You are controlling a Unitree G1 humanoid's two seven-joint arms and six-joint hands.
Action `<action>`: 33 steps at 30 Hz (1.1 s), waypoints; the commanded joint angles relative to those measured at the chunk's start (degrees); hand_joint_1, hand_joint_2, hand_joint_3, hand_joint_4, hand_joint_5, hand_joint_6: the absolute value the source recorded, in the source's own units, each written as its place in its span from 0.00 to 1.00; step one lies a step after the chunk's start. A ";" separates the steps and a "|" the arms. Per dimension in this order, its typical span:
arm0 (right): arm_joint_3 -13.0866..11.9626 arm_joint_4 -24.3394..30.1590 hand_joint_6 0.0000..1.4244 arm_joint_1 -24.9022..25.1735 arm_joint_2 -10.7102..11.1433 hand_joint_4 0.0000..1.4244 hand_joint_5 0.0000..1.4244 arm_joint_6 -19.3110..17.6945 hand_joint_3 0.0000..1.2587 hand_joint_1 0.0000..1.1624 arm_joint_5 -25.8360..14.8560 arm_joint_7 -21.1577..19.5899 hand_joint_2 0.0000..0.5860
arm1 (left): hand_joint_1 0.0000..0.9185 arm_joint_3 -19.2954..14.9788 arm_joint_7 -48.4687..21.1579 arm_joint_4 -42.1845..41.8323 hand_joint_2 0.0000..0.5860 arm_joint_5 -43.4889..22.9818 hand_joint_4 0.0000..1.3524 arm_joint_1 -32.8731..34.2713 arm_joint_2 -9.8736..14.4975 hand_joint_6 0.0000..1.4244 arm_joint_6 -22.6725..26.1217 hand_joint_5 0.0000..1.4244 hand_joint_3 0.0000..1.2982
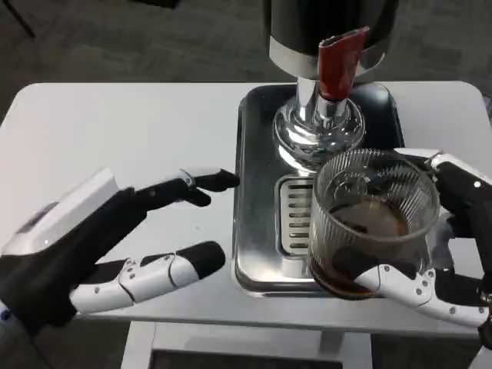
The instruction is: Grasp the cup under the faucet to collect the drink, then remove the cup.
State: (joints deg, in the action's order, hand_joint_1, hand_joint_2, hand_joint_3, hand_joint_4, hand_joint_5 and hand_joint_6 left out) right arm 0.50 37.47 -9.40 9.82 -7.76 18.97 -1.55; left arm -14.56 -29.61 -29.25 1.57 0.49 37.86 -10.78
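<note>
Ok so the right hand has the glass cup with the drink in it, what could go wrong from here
Spill risk: the cup holds dark liquid and looks slightly tilted in the right hand, so a quick pull could slosh it.

Bump risk: the cup sits close below the red tap lever and the chrome faucet; lifting straight up might clip them.

Slip risk: its lower fingers wrap a smooth ribbed glass wall near the tray edge, so the grip may slide.

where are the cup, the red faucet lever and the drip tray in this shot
cup (374, 201), head view, on its ribbed glass wall above the dark drink
red faucet lever (338, 63), head view, on the middle of the red handle
drip tray (254, 192), head view, on the bare metal at its left side
</note>
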 commanded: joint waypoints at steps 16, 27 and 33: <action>1.27 4.96 1.00 -0.09 -0.52 0.87 1.00 -2.18 0.85 0.74 -1.13 3.11 0.36 | 0.00 -3.50 -0.97 -16.12 0.19 7.73 0.09 -8.80 0.98 0.13 2.86 0.14 0.16; 0.24 5.46 1.00 -1.41 0.68 0.87 1.00 -2.86 0.85 0.74 -1.33 4.73 0.37 | 0.00 -9.40 -1.12 -21.44 0.17 9.61 0.05 -15.80 -0.67 0.10 3.93 0.10 0.12; -0.03 5.98 1.00 -2.10 1.10 0.87 1.00 -2.53 0.85 0.73 -1.37 5.16 0.37 | 0.00 -10.56 -1.32 -22.88 0.16 9.07 0.04 -18.12 -1.46 0.10 3.87 0.09 0.11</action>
State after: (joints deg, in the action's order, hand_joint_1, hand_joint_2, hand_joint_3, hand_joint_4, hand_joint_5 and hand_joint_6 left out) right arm 0.51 40.96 -11.08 11.05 -7.97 18.70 3.51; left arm -24.06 -30.29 -50.76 10.92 -15.97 37.00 -6.85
